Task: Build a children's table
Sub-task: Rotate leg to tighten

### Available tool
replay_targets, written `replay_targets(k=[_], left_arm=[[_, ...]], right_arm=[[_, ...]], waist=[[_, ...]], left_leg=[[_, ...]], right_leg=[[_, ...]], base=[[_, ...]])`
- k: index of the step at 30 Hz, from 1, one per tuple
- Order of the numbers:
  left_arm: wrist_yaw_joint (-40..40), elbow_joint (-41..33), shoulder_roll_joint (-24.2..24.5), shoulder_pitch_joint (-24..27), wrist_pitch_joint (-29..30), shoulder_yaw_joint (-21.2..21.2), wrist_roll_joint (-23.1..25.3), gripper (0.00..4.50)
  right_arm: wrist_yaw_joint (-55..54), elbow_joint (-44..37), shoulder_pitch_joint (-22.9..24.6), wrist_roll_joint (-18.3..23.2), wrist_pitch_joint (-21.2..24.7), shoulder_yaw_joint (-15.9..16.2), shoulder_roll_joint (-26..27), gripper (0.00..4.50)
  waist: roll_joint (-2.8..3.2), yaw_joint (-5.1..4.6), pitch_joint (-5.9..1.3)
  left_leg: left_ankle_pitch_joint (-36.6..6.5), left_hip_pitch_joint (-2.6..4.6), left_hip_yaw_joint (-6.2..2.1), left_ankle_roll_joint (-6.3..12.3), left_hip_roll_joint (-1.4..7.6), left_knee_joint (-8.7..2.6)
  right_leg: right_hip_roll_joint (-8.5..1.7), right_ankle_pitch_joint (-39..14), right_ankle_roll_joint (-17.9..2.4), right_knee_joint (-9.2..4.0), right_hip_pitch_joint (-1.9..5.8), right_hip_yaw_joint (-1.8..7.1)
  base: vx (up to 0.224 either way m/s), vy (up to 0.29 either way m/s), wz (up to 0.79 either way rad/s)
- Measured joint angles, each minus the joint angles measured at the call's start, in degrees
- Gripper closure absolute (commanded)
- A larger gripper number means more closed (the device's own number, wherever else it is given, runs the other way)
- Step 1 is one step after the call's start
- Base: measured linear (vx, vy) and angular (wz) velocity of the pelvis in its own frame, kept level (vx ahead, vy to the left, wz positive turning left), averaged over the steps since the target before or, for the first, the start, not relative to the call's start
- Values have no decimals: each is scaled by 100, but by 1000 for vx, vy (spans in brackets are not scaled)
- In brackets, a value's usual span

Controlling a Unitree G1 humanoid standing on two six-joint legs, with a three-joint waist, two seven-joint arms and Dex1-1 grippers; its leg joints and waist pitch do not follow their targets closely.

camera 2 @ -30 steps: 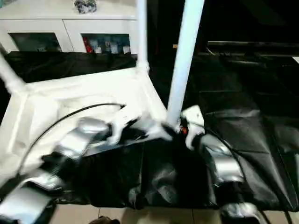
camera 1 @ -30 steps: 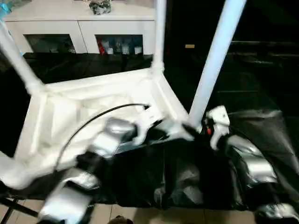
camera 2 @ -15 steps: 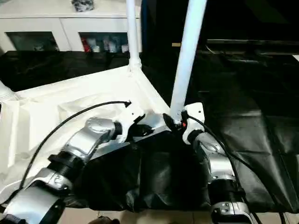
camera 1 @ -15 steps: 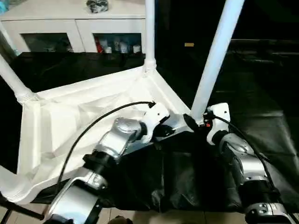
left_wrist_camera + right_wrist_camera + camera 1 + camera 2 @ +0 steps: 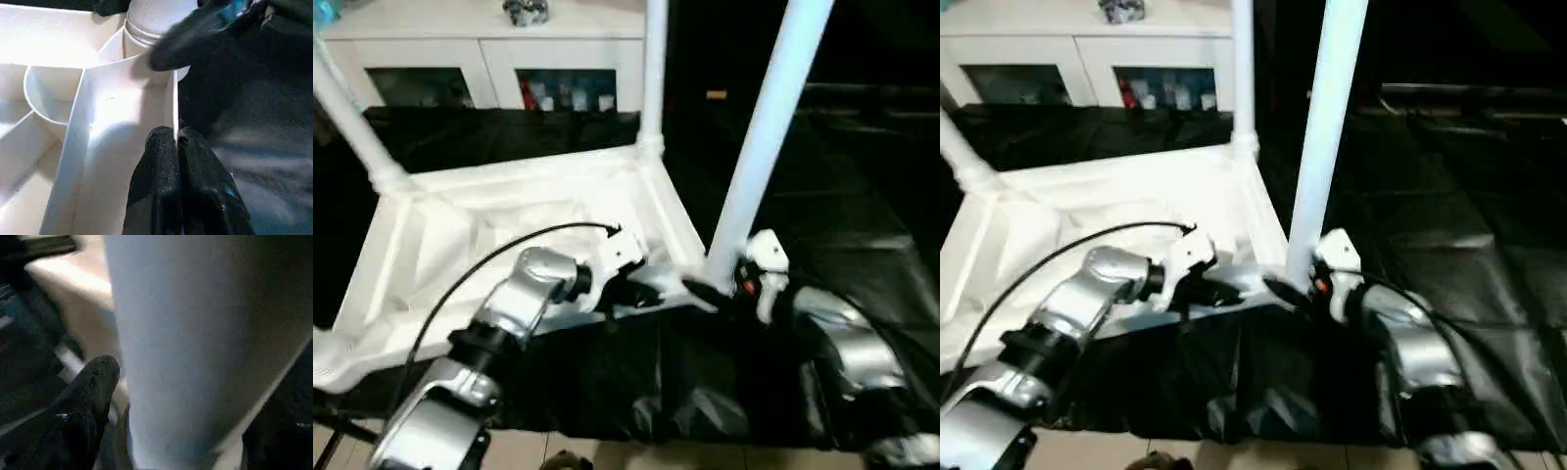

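We are pinching the near rim of the upturned tabletop [image 5: 509, 235] with our closed left gripper [image 5: 177, 142]; our right gripper [image 5: 700, 291] is clasping the near-right leg [image 5: 759, 147] at its socket, best kept vertical; beyond, two more legs [image 5: 653, 73] are standing upright.

Black-draped surface [image 5: 862, 196], upturned white table top [image 5: 460, 245] resting on it

White cabinet [image 5: 489, 49] with glass doors across the upper left, small dark object [image 5: 525, 11] on its top; black sheeting [image 5: 862, 196] covering the work surface at right; pale floor [image 5: 607, 452] along the bottom edge.
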Motion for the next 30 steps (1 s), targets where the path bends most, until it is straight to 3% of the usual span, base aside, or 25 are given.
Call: replay_targets(k=[7, 8, 13, 21, 25, 30], left_arm=[[-487, -122, 188, 57, -22, -108, -70, 450], [-538, -133, 208, 77, -22, -110, -98, 450], [-647, -161, 232, 89, -22, -129, -104, 450], [-679, -190, 259, 115, -19, -129, -103, 450], [-415, -192, 204, 117, 41, -110, -88, 450], [543, -30, -212, 55, 227, 119, 61, 450]], right_arm=[[956, -317, 137, 201, 248, 182, -363, 81], [1034, -330, 137, 214, 266, 210, -374, 106], [1077, -332, 136, 224, 257, 249, -400, 146], [1087, -336, 139, 198, 240, 265, -390, 187], [754, -243, 144, 177, 212, 155, -176, 191], [-605, 266, -121, 69, 221, -221, 400, 191]], waist=[[0, 77, 0], [0, 87, 0], [0, 100, 0], [-2, 96, -1], [-5, 78, -2], [-7, 3, -1]], left_leg=[[0, 1, 0, 0, 1, 1], [0, 1, 0, 0, 1, 1], [0, -1, 0, 0, 1, 6], [0, 0, 0, 1, 1, 6], [0, 4, 0, 0, 1, 6], [1, 13, 0, -1, 0, 10]], right_leg=[[0, 0, 0, 4, 0, 0], [0, 0, 0, 4, 0, 0], [-1, 0, 0, 4, 2, 0], [-1, 0, 0, 4, 1, 0], [0, 1, -1, 8, 2, 0], [-1, 3, -4, 8, 8, 2]], base=[[0, 0, 0], [0, 0, 0], [0, 0, 0], [0, 0, 0], [0, 0, 0], [0, 0, 0]])
